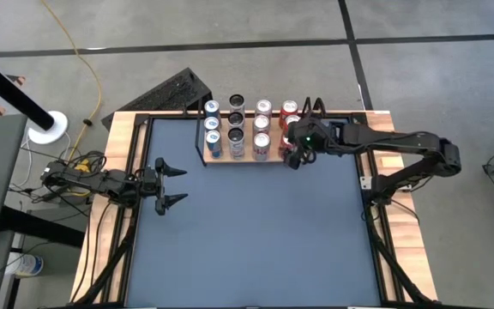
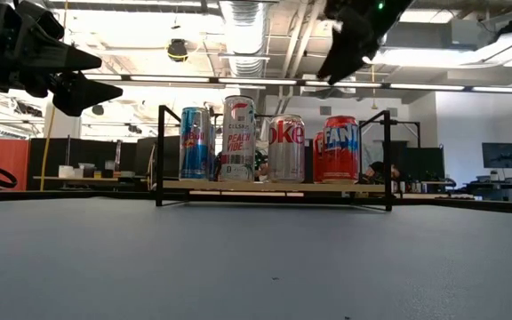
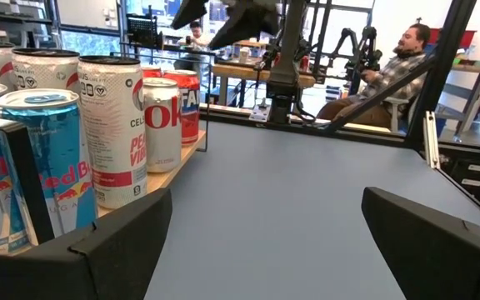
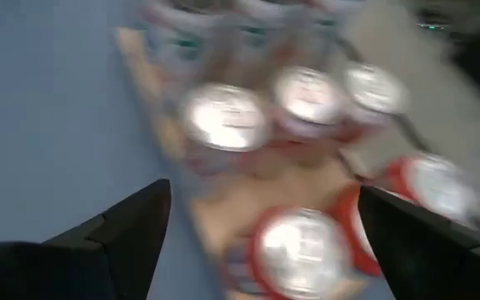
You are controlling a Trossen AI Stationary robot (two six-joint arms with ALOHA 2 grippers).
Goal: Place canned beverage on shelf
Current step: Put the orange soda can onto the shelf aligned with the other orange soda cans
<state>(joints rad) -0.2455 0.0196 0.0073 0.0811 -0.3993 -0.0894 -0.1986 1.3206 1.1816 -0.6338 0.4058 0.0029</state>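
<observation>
1. Cans (image 1: 237, 129): rigid thin-walled metal cylinders, smooth and likely slippery; probably full, so moderately heavy, and dentable under a hard squeeze. Best taken across the mid-body from the side, or straddled from above just below the rim.
2. Location: all stand upright on the shelf (image 1: 204, 160) at the far side of the surface (image 1: 256, 232); none lies on the surface itself.
3. Count, high view: four columns running front to back, about three cans each, roughly twelve; the rightmost column is partly hidden by the right arm, so the total is approximate. The front row in the low view shows four: blue can (image 2: 195, 143), tall white can (image 2: 239, 139), silver can (image 2: 286, 148), red can (image 2: 337, 148).
4. Shelf: one, light wood board in a black rail frame.
5. Right gripper (image 1: 297, 144): above the shelf's right end, fingers spread, holding nothing; cans directly beneath it.
6. Left gripper (image 1: 171, 184): over the surface's left edge, well apart from the shelf, fingers spread and empty.
7. Arms: two.
</observation>
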